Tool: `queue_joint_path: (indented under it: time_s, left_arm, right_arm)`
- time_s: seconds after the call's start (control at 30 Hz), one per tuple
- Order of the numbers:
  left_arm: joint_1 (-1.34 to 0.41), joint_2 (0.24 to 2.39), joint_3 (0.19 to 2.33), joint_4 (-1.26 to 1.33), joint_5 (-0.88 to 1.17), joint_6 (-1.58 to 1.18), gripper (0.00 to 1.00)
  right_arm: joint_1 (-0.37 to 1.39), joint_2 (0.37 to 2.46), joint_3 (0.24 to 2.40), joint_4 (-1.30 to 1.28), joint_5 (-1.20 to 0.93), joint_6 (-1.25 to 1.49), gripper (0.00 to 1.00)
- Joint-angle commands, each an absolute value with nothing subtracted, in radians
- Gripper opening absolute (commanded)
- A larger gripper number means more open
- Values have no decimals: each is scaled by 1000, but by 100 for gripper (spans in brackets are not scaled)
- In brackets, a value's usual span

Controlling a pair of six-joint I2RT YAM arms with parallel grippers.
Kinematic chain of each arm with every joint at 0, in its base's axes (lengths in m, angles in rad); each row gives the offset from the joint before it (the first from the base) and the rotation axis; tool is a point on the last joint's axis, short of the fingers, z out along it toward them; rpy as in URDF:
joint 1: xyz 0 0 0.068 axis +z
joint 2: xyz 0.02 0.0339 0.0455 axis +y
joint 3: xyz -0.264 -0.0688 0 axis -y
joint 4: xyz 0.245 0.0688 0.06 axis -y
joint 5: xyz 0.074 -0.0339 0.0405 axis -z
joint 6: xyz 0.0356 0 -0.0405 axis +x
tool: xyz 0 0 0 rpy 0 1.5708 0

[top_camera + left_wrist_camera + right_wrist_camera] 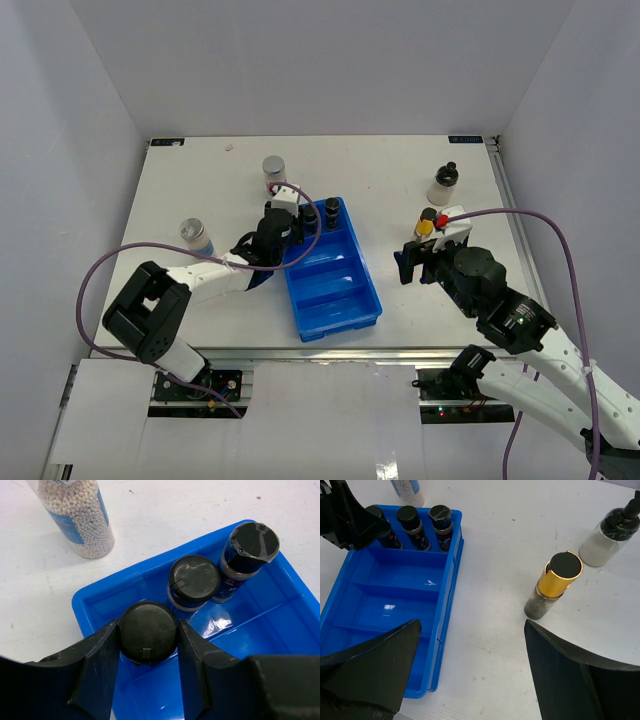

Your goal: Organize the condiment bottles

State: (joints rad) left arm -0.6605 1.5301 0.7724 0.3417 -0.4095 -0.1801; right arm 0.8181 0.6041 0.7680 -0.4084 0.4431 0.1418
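Observation:
My left gripper (148, 628) is shut on the black cap of a dark spice jar (148, 635) that stands in the far compartment of the blue tray (260, 630). Two more dark black-capped jars (194, 584) (249, 547) stand beside it in the same compartment. In the top view the left gripper (283, 236) is at the tray's far left corner. My right gripper (472, 625) is open and empty over the table, right of the tray. A yellow dark-capped bottle (555, 585) and a whitish black-capped bottle (607, 535) stand beyond it.
A clear silver-lidded jar of white beads (274, 172) stands behind the tray (345, 300). Another clear jar (195, 235) stands at the left beside my left arm. The tray's three nearer compartments hold nothing. White walls close in the table.

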Motion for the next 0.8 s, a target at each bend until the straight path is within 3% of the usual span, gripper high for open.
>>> queue_joint_path:
  time_s: [0.0,0.3,0.77]
  left_arm:
    - [-661,1528,762,400,-416,-175,32]
    - [-661,1545,751,395,-424,-198,64]
    - [-661,1426,842,169,-492,-243,85]
  right_arm:
    - [813,614,759,-348,459,123,90]
    - [813,602,760,-359,477,115,90]
    - [814,590,796,-395,479,122,90]
